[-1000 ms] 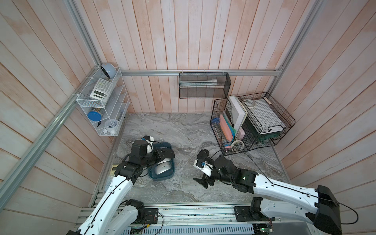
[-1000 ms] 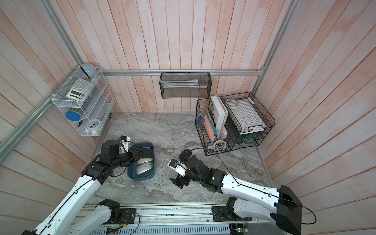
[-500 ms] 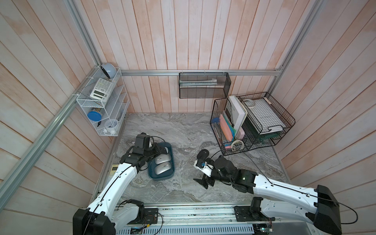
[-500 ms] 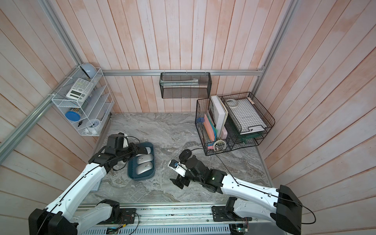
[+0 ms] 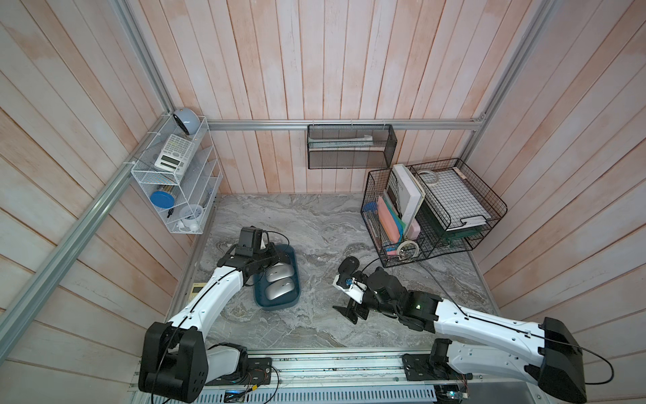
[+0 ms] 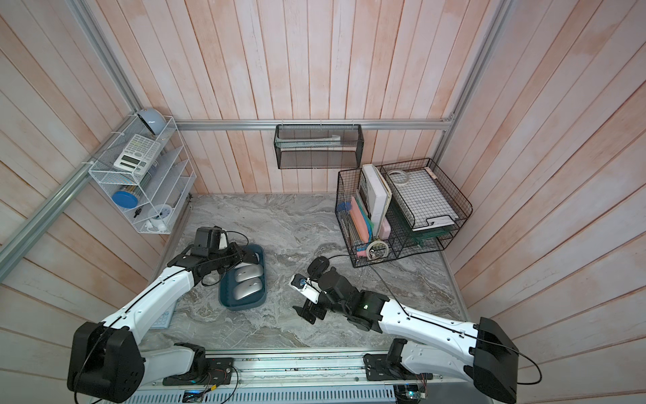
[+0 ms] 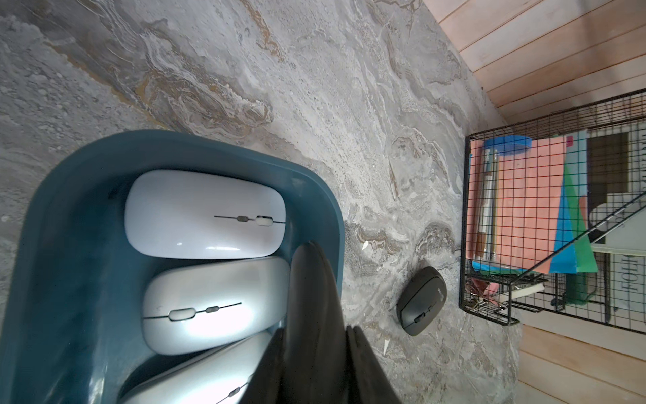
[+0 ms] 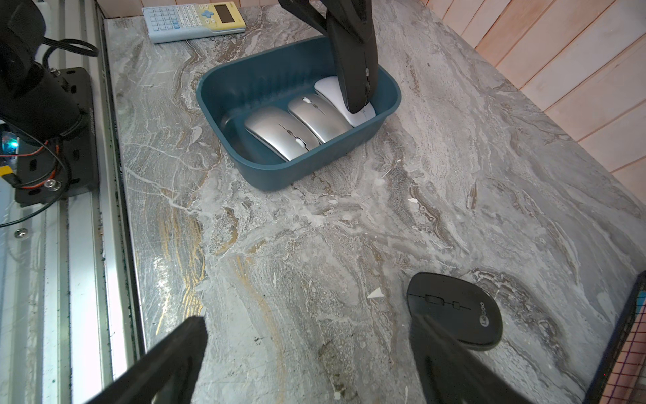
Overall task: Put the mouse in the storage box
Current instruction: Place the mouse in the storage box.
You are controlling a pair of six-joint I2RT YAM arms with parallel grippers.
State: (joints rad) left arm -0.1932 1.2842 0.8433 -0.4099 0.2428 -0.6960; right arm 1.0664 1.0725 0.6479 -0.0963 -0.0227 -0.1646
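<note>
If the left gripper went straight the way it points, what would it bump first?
Probably the white mouse in the box. The shut left gripper points down at that mouse's end, close to the box wall. Whether it already touches is unclear.

The box [image 8: 279, 171] is dark teal. Inside it are two silver mice [image 8: 276, 134] and one white mouse [image 7: 195, 217]. The black mouse [image 8: 454, 311] has a grey logo. The tabletop [image 8: 349, 227] is grey marble with ochre veins.

storage box [image 8: 297, 168], under left gripper [image 8: 356, 106] jaws: smooth plastic | black mouse [image 8: 454, 307], beside right gripper [image 8: 306, 321] jaws: matt plastic
</note>
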